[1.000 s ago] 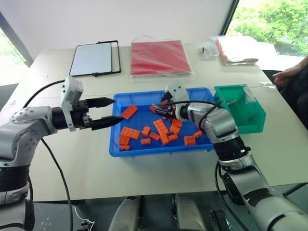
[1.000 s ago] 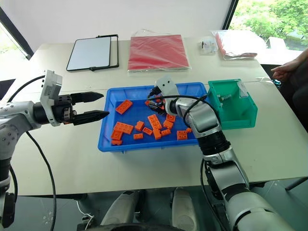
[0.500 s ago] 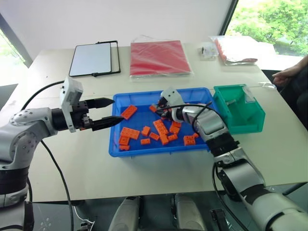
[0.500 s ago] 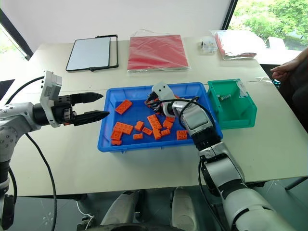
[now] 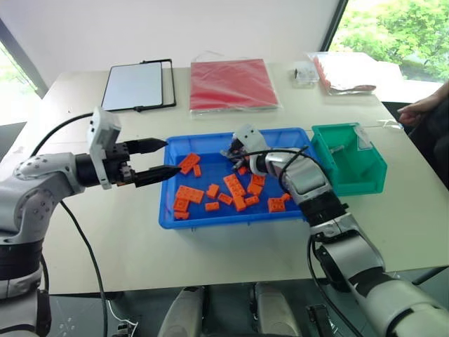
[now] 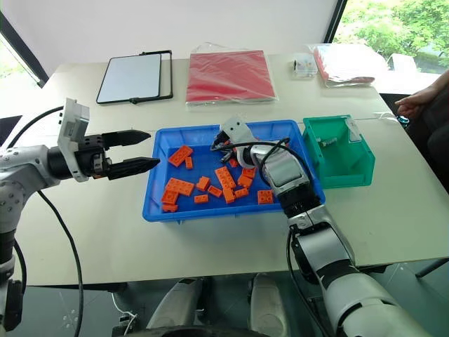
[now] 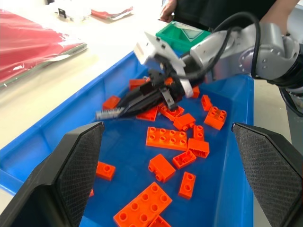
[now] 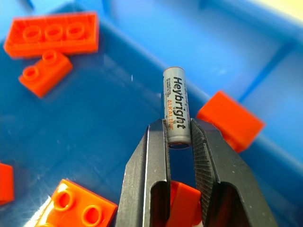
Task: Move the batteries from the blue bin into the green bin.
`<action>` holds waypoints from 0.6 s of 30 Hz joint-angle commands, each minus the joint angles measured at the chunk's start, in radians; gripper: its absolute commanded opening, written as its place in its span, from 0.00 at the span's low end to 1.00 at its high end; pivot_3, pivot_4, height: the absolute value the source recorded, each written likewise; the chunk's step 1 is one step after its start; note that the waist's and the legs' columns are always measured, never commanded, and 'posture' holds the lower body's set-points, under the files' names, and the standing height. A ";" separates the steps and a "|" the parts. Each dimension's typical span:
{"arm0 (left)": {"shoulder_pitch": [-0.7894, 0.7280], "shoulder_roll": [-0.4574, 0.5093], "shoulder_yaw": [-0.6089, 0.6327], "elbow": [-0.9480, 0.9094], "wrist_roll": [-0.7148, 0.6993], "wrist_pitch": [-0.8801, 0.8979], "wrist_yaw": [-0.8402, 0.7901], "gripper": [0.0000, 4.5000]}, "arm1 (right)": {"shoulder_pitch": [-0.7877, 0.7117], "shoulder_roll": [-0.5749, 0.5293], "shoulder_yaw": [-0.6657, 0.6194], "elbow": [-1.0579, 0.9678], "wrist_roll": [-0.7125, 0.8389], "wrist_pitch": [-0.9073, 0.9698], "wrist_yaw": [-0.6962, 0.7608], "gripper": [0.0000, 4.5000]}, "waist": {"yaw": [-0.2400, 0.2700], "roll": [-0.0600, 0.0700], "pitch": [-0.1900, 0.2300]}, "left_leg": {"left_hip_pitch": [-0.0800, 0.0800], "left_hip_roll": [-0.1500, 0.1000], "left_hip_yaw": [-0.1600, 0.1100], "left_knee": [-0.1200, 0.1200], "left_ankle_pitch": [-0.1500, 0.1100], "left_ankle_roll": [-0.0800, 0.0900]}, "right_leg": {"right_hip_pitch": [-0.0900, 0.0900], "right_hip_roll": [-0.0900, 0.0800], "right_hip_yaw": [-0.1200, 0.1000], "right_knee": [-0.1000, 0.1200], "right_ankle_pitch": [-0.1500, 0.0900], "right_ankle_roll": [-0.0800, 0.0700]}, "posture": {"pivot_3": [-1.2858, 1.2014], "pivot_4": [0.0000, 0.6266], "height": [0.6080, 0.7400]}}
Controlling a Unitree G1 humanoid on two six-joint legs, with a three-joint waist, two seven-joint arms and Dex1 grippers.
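Note:
The blue bin [image 5: 231, 219] sits mid-table, strewn with orange bricks [image 5: 235, 188]. My right gripper [image 5: 229, 152] hovers just above the bin floor near its far wall, shut on one battery [image 8: 176, 109], a silver cylinder with black print. The battery sticks out past the fingertips [image 7: 108, 114]. To the right of the blue bin stands the green bin [image 5: 365, 172], with a small grey cylinder [image 6: 324, 142] lying inside it. At the blue bin's left rim, my left gripper [image 5: 173, 156] is held open and holds nothing.
At the back of the table lie a red flat packet [image 5: 233, 84], a white tablet in a black frame [image 5: 137, 86] and clear bags [image 5: 340, 70]. A person's hand [image 5: 424, 109] rests at the right table edge.
My right gripper's fingers have shut on a battery among the bricks. A small brick slid left. The left arm kept still.

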 commanded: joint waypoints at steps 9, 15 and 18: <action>-0.092 -0.030 -0.055 0.076 0.041 -0.065 -0.054 1.00 | 0.049 0.070 -0.255 -0.329 0.189 0.331 -0.159 0.03 | 0.001 0.000 0.000 | 0.000 0.000 0.000 0.000 0.000 0.000 | 0.000 0.000 0.000 0.000 0.000 0.000 | 0.52 0.24 0.93; -0.105 -0.026 -0.058 0.091 0.052 -0.069 -0.071 1.00 | 0.112 0.087 -0.184 -0.380 0.199 0.365 -0.170 0.70 | -0.015 0.000 0.000 | 0.000 0.000 0.000 0.000 0.000 0.000 | -0.001 0.000 0.000 0.001 0.000 0.000 | 0.52 0.24 0.93; -0.104 -0.023 -0.054 0.088 0.054 -0.066 -0.068 1.00 | 0.122 0.071 -0.158 -0.390 0.202 0.364 -0.156 0.99 | -0.020 0.000 0.000 | 0.000 0.000 0.000 0.000 0.000 0.000 | 0.000 0.000 0.000 0.001 0.000 0.000 | 0.52 0.24 0.93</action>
